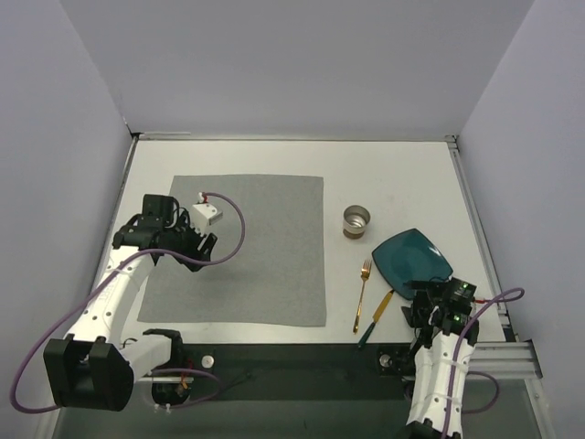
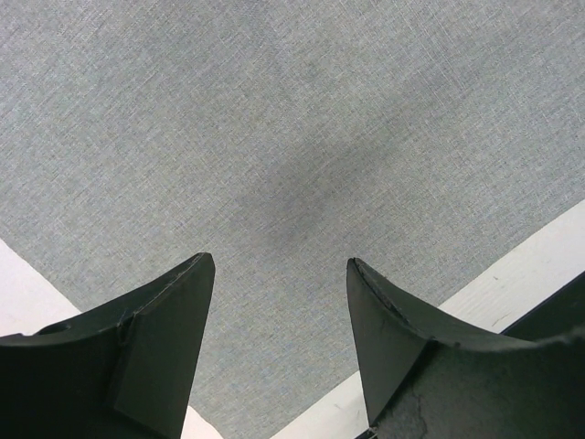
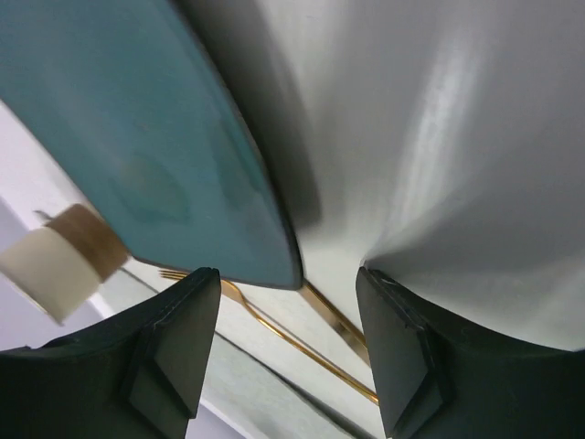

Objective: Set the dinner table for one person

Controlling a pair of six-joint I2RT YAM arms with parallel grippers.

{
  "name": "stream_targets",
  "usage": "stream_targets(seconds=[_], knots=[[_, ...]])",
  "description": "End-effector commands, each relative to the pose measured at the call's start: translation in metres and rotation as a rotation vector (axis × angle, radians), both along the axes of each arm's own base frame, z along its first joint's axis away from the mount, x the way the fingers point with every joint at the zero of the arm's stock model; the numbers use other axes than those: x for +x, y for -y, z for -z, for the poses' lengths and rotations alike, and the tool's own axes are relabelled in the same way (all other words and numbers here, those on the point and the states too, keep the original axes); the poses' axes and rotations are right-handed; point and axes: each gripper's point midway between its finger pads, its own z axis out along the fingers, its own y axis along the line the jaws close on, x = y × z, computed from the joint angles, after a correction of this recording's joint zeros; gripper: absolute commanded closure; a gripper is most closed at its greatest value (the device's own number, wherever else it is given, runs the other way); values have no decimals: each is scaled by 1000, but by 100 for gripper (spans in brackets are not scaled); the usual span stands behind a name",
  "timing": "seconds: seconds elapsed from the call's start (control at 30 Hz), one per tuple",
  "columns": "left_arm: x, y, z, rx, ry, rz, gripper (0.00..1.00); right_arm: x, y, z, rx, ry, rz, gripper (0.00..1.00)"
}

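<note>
the mat (image 1: 247,251) lies on the left half of the desk (image 1: 402,174). the cup (image 1: 356,221) stands right of the mat, apart from it. the plate (image 1: 411,258) sits farther right of the mat than the cup, and nearer the arm bases. the fork (image 1: 364,294) lies just right of the mat's near right corner, with the knife (image 1: 377,316) just beside it on the side away from the mat. the left claw (image 2: 279,265) hangs over the mat's left part. the right claw (image 3: 288,274) is well right of the mat, at the plate's near edge.
</note>
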Motion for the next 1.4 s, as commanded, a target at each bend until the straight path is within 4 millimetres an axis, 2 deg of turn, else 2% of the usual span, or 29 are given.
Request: stream_targets(seconds=[0.0, 0.17, 0.3, 0.4, 0.43, 0.57, 0.83, 0.93, 0.97, 1.0, 1.03, 1.07, 1.1, 1.17, 1.37], knots=[[8, 11, -23, -42, 75, 45, 30, 10, 13, 13, -20, 65, 118, 38], [6, 8, -32, -35, 98, 22, 30, 6, 4, 35, 21, 53, 100, 39], [7, 6, -39, -28, 127, 13, 30, 23, 8, 29, -15, 134, 51, 41], [11, 4, -40, -26, 130, -5, 30, 32, 4, 28, 8, 160, 3, 43], [13, 4, -42, -28, 133, -10, 30, 28, -2, 34, 37, 125, -19, 43], [17, 7, -46, -43, 133, -16, 30, 30, 0, 35, 54, 80, -24, 43], [23, 6, -46, -33, 134, -17, 30, 51, 41, 22, -41, 165, 96, 48], [24, 5, -48, -30, 141, -18, 29, 64, 47, 16, -20, 243, 57, 50], [25, 5, -47, -26, 141, -17, 29, 73, 52, 8, -24, 263, 32, 50], [25, 4, -47, -22, 141, -16, 30, 73, 51, 14, -6, 232, -14, 52], [25, 3, -47, -14, 141, -18, 30, 77, 50, 10, 24, 241, -44, 53], [26, 1, -47, -7, 145, -18, 29, 88, 60, 0, 20, 261, -49, 53], [25, 1, -47, -4, 144, -15, 30, 89, 60, 6, 52, 231, -53, 55], [25, 1, -46, -1, 143, -15, 30, 99, 69, 1, 42, 237, -68, 57], [24, 0, -47, -6, 142, -27, 30, 106, 85, 0, 12, 218, -20, 61]])
